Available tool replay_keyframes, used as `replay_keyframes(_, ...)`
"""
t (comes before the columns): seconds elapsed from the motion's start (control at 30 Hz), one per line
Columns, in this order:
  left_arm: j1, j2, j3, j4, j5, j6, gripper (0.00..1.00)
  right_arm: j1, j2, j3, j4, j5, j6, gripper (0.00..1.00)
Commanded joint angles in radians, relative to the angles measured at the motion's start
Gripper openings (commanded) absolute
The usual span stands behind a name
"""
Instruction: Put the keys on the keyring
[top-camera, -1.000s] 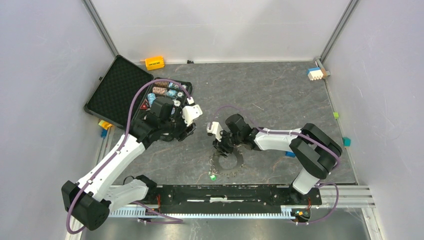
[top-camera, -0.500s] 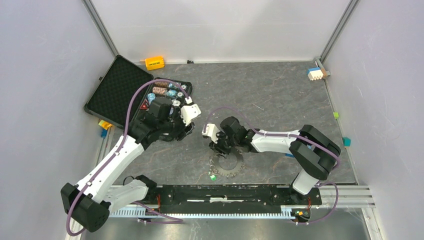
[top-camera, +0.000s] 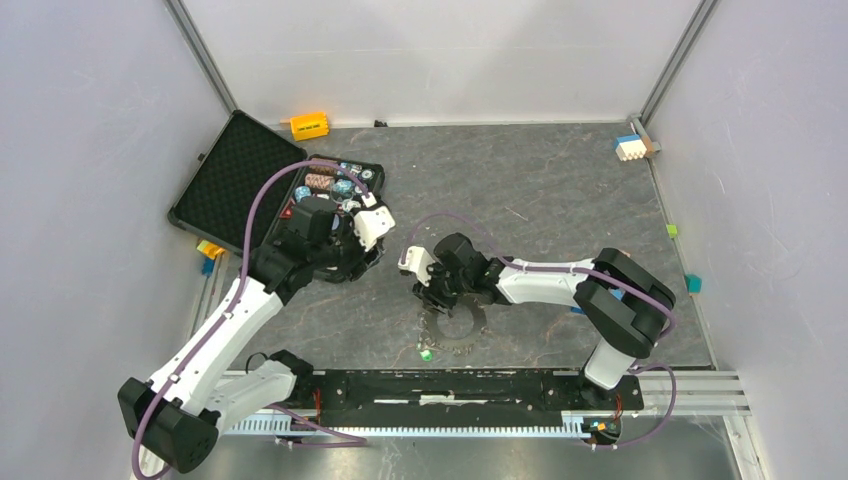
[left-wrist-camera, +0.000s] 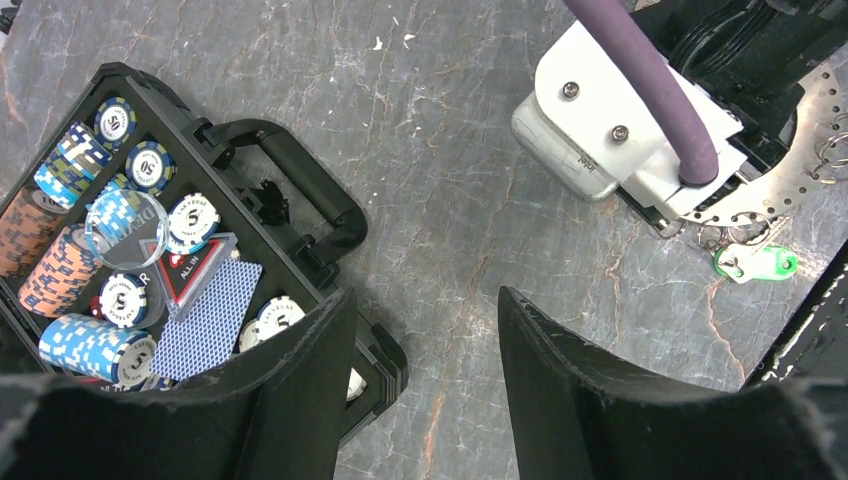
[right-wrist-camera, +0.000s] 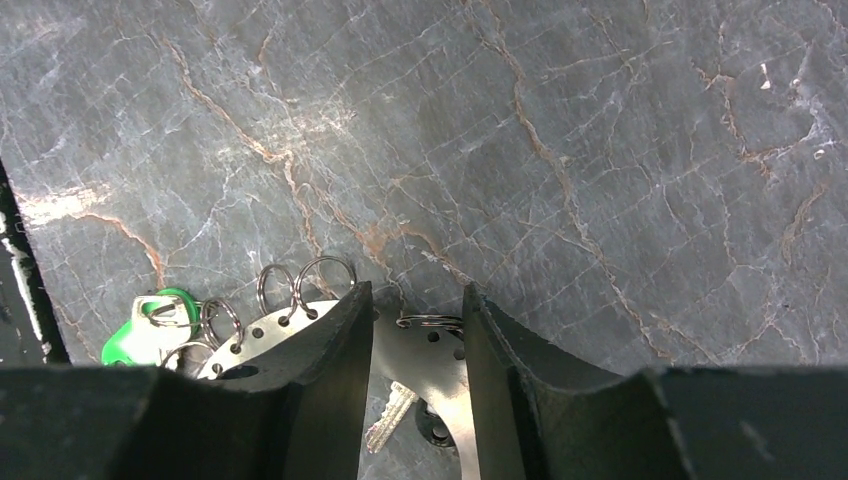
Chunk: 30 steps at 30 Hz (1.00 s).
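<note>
Between the narrowly parted fingers of the right hand (right-wrist-camera: 415, 300) lies the keyring (right-wrist-camera: 425, 352), band and one split ring; grip not confirmable. Hand has crept left this past second; keyring unmoved on bench. Green key (right-wrist-camera: 135, 345) at its rim. Left hand (left-wrist-camera: 425, 320), spread, empty, has backed toward chip case (left-wrist-camera: 345, 215). Threading probably unfinished.

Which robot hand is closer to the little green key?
Right. The right gripper sits over the toothed keyring, right next to the green key. The left gripper hovers further away, beside the case of poker chips.
</note>
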Motion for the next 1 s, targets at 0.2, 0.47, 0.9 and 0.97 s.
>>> replay_keyframes(0.2,0.011,-0.02,-0.005,0.037,0.011,-0.027,0.61,0.007,-0.01,0.029,-0.004,0.069,-0.033,0.31)
replay_keyframes(0.47,0.013,-0.023,-0.002,0.034,0.01,-0.022,0.62,0.006,-0.067,0.021,-0.068,0.073,-0.109,0.21)
replay_keyframes(0.9,0.012,0.007,0.027,0.026,0.016,0.001,0.62,-0.003,-0.14,0.004,-0.209,0.027,-0.268,0.15)
replay_keyframes(0.97,0.012,0.015,0.03,0.026,0.023,0.001,0.62,-0.012,-0.145,0.003,-0.229,-0.026,-0.305,0.15)
